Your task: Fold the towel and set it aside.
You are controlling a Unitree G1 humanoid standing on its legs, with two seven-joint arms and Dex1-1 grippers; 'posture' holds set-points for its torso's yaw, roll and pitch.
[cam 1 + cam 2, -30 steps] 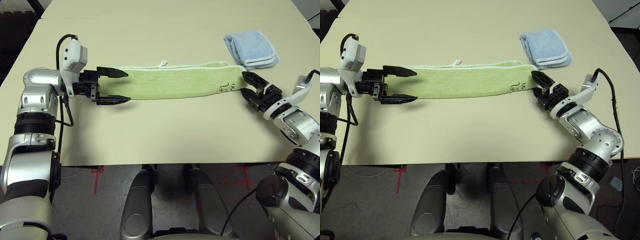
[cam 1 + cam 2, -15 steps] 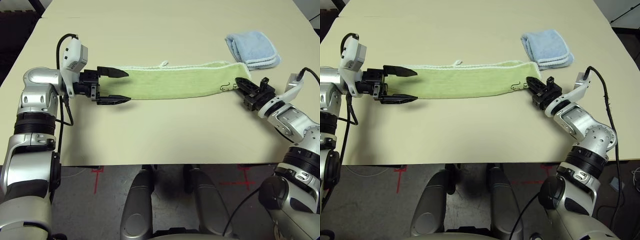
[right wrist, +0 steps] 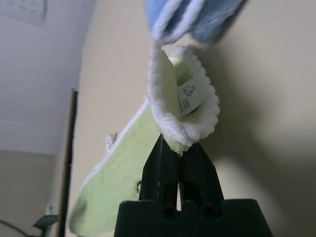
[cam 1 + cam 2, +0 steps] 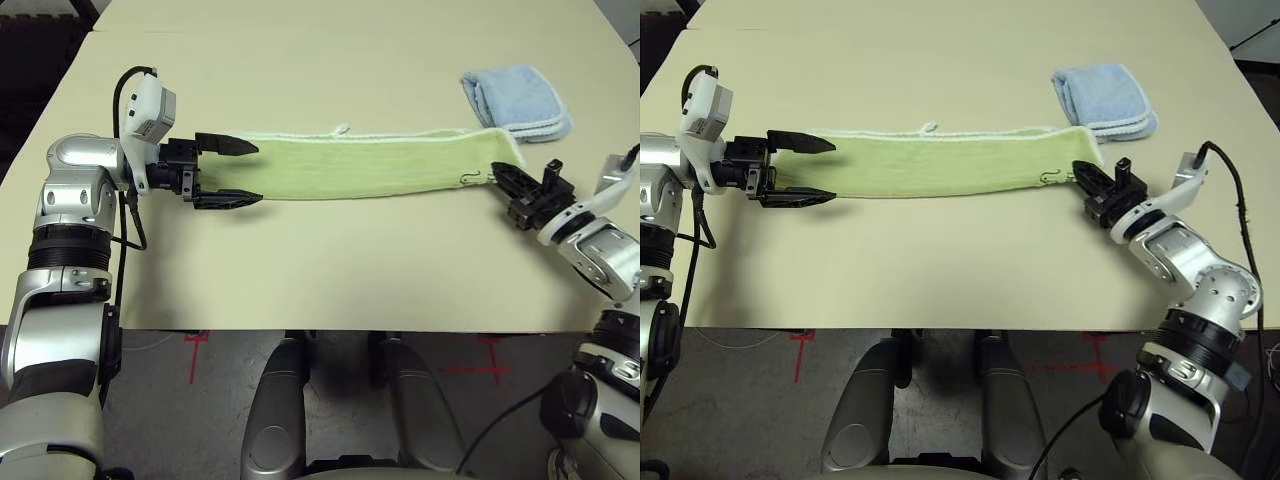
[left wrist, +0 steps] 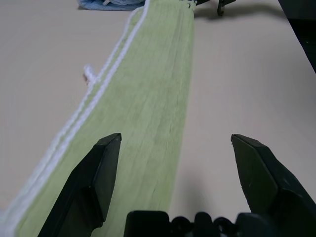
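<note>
Two towels lie on a plain beige tabletop (image 4: 330, 290), which has a seam line across its far left corner. Beyond the near edge, grey floor with red tape marks (image 4: 195, 352); dark floor past the far left corner.

Light green towel (image 4: 370, 167) lies folded into a long narrow strip running left to right across the middle of the tabletop, flat along most of its length. White stitched edging runs along its far side, with a small white loop (image 4: 341, 128) sticking out near mid-length. Small dark embroidered mark (image 4: 468, 179) sits near the right end, too small to read.

Left gripper (image 4: 240, 173): fingers spread wide, pointing right, level with the strip's left end. The far finger lies over the towel's edged side, the near finger just off its near side; the wrist view shows the strip running away between the two fingers. No grip.

Right gripper (image 4: 505, 176): fingers pressed together, pinching the near right corner of the towel. In the right wrist view the pinched end (image 3: 180, 118) curls up above the fingertips in a loop, white edging outward, with a small white sewn-in label (image 3: 189, 98) showing a tiny symbol and print too fine to read.

Light blue folded towel (image 4: 515, 97) rests at the far right, its near edge touching or just beside the green strip's right end.
</note>
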